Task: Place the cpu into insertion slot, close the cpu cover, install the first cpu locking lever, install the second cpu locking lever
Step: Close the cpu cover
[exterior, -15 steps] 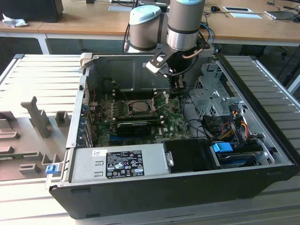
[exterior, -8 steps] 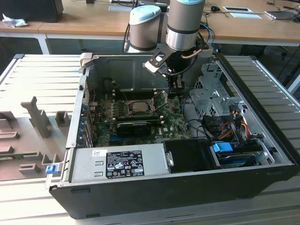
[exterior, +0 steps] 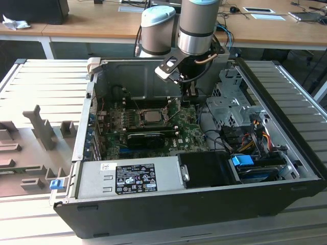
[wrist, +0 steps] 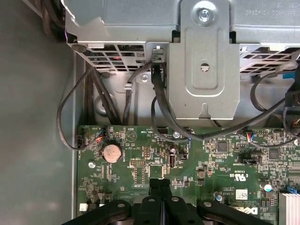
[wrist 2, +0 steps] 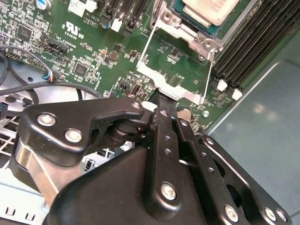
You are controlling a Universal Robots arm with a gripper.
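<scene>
Setting: ribbed metal table (exterior: pixel 46 76) with wooden desks (exterior: pixel 92 23) along the upper edge of the exterior view; an open computer case (exterior: pixel 153 204) lies on the table, mid-frame.
Chip: the cpu (exterior: pixel 152 116) sits flat in its socket on the green board (exterior: pixel 191 130), just above the centre of the exterior view, its grey top uncovered.
Lid: the cover (wrist 2: pixel 171 84) is not yet shut. In the second wrist view it stands tilted up from the socket, with thin side rails running from the socket to a silver free edge.
Tool: the claw (wrist 2: pixel 161 104) has its fingers pressed together with nothing seen between them. Its tips are at the cover's free edge; touching or just short of it cannot be told.
Key relation: from the claw, the cpu lies beyond the cover, toward the exterior view's left and slightly lower. The free edge runs crosswise to the fingers.
Support: the arm (exterior: pixel 196 25) comes down from the upper centre of the exterior view.
Surroundings: power supply box (exterior: pixel 133 176) at lower centre; drive cage (exterior: pixel 227 94) at the exterior view's right.
</scene>
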